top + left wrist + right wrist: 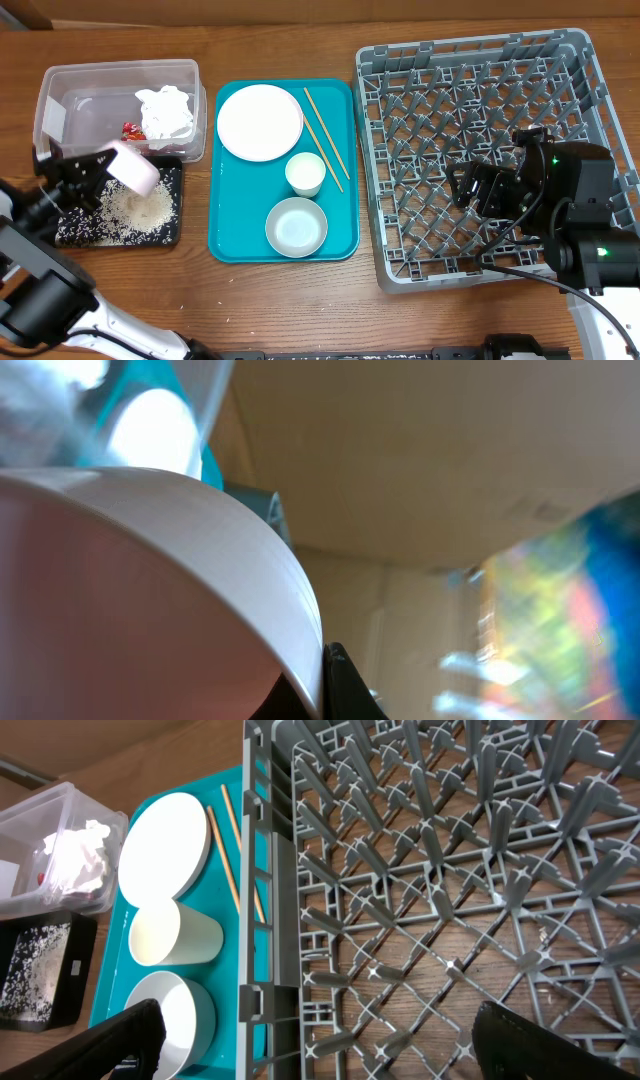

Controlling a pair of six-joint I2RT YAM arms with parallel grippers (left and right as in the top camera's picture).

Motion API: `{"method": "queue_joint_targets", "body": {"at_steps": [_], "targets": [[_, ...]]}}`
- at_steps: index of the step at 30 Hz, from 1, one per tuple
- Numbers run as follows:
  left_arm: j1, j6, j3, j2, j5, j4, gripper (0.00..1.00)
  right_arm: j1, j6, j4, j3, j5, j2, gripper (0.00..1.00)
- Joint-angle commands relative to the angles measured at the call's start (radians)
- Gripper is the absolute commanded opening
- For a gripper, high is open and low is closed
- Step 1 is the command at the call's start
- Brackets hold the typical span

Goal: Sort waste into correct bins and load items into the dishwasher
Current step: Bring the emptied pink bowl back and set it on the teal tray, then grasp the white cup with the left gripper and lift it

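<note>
Tub (90,100): clear, at the table's (300,300) far left; it holds a crumpled white tissue (165,112) and a small red wrapper (132,130) just beside it.
Black tray (178,200): shallow, just in front of the tub; whitish rice (130,210) lies scattered over its floor, thickest near the middle.
Teal tray (232,200): between the black tray and the rack; it carries the plate, cup, grey bowl and chopsticks.
Rack (420,100): grey lattice with upright pegs, at the right; no dishes show in it.
Pink bowl (132,168): held off the table over the far edge of the black tray, tipped steeply so that its outer wall shows from above. In the left wrist view, its pinkish wall and white rim band fill the near left.
Plate (259,121): white, round, flat at the far end of the teal tray.
Cup (305,174): small, white, upright, mouth up, mid-tray.
Grey bowl (296,226): pale grey-green, mouth up, at the near end of the tray.
Chopsticks (327,135): thin wood, side by side along the tray's right edge, their long axis running from the far end to the near end and slanting slightly right.
Left claw (100,165): clamped on the pink bowl's rim.
Right claw (470,185): hangs above the rack, fingers (120,1045) spread wide, holding nothing.
</note>
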Motion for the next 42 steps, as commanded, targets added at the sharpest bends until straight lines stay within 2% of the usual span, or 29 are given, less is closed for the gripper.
{"method": "queue_joint_targets", "body": {"at_steps": [1, 4, 6, 9, 12, 15, 19, 23, 34, 36, 38, 41, 42], "targets": [[-0.088, 0.051, 0.131, -0.141, -0.155, -0.013, 0.04, 0.005, 0.003, 0.002, 0.029, -0.005, -0.002, 1.0], [-0.188, -0.04, 0.202, -0.203, -0.278, 0.025, 0.04, 0.005, 0.003, 0.002, 0.029, -0.005, -0.002, 1.0], [-0.307, -0.205, 0.221, -0.249, -0.475, 0.121, 0.04, 0.005, 0.003, 0.002, 0.029, -0.005, -0.002, 1.0], [-0.468, -0.378, 0.22, -0.267, -0.764, 0.2, 0.04, 0.005, 0.003, 0.002, 0.029, -0.005, -0.002, 1.0], [-0.688, -0.537, 0.207, -0.254, -1.123, 0.233, 0.04, 0.005, 0.003, 0.002, 0.029, -0.005, -0.002, 1.0], [-0.829, -0.621, 0.189, -0.226, -1.278, 0.259, 0.04, 0.005, 0.003, 0.002, 0.029, -0.002, 0.0, 1.0], [-0.969, -0.656, 0.152, -0.165, -1.323, 0.319, 0.04, 0.005, 0.003, 0.001, 0.029, -0.001, 0.022, 1.0], [-1.049, -0.693, 0.142, -0.081, -1.366, 0.328, 0.04, 0.005, 0.003, -0.006, 0.029, -0.002, 0.057, 1.0], [-1.115, -0.718, 0.142, 0.048, -1.37, 0.295, 0.05, 0.005, 0.003, -0.011, 0.029, -0.002, 0.089, 1.0], [-1.116, -0.718, 0.142, 0.048, -1.369, 0.295, 0.22, 0.005, 0.003, -0.01, 0.029, -0.002, 0.089, 1.0], [-1.116, -0.718, 0.15, 0.048, -1.361, 0.282, 0.47, 0.005, 0.003, -0.009, 0.029, -0.002, 0.089, 1.0], [-1.116, -0.709, 0.195, 0.047, -1.358, 0.234, 0.59, 0.005, 0.003, -0.008, 0.029, -0.002, 0.089, 1.0], [-1.116, -0.702, 0.221, 0.047, -1.363, 0.218, 0.59, 0.005, 0.003, -0.008, 0.029, -0.002, 0.089, 1.0]]}}
